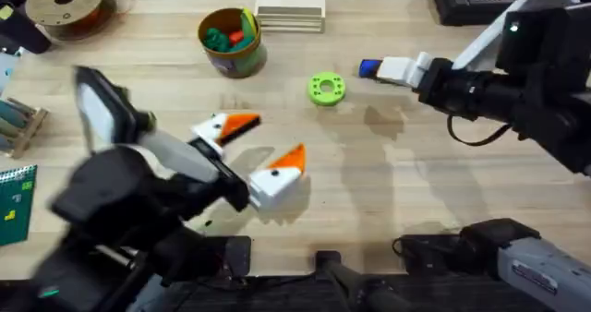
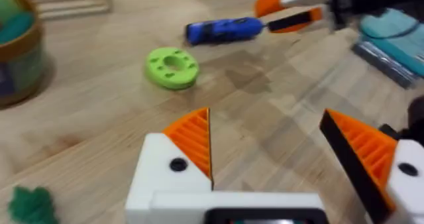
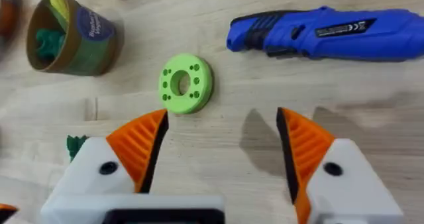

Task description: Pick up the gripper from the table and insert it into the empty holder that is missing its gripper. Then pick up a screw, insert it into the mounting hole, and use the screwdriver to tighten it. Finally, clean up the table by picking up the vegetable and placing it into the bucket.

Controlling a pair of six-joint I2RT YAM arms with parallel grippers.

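My left gripper [image 1: 259, 150] hovers open over the table's middle, with nothing between its white holders [image 2: 165, 177], which carry orange ribbed pads. My right gripper [image 1: 388, 69] is open at the far right, just short of the blue screwdriver [image 3: 324, 32], which lies flat on the wood beyond its orange pads [image 3: 136, 144]. The left wrist view shows that screwdriver [image 2: 225, 30] with the right gripper [image 2: 281, 12] at its end. A small dark green vegetable [image 3: 76, 144] lies on the table, also seen close under the left gripper [image 2: 30, 204]. The olive-gold bucket [image 1: 231, 40] stands at the back with toys inside. A loose gripper and a screw are out of view.
A bright green ring disc [image 1: 326, 89] lies between the bucket and the screwdriver. A brown spool [image 1: 65, 3] sits at the back left, a stack of pale wooden plates [image 1: 291, 7] behind the bucket. Small items line the left edge.
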